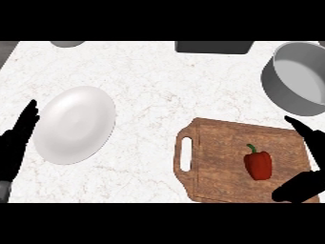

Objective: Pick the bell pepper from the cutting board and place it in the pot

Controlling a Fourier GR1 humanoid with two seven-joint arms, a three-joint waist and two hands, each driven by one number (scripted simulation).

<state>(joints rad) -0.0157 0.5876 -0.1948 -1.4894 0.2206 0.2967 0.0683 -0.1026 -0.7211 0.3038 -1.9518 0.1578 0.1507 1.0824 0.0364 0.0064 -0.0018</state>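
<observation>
On my feed the red bell pepper lies on the wooden cutting board, toward the board's right side, green stem pointing to the far edge, nothing gripping it. Board sits at the near-right of the white marbled counter, its handle slot facing left. My right hand is over the board's right edge, just beside the pepper but apart from it: fingers stretched out toward the far side, thumb spread out low at the near edge, so it's open w/ nothing in it. The grey pot stands at the far right of the counter, beyond the board, well apart from the pepper; inside looks bare as far as I can see. My left hand shows at the left edge, open, fingers up, resting, just beside the white plate but I can't tell if it touches the rim. Plate lies flat on the left half of the counter, well apart from the board. At the far edge I see a dark rectangular thing near centre and a bit of a grey round obj to the far left, both cut off by the view so can't ID them.
</observation>
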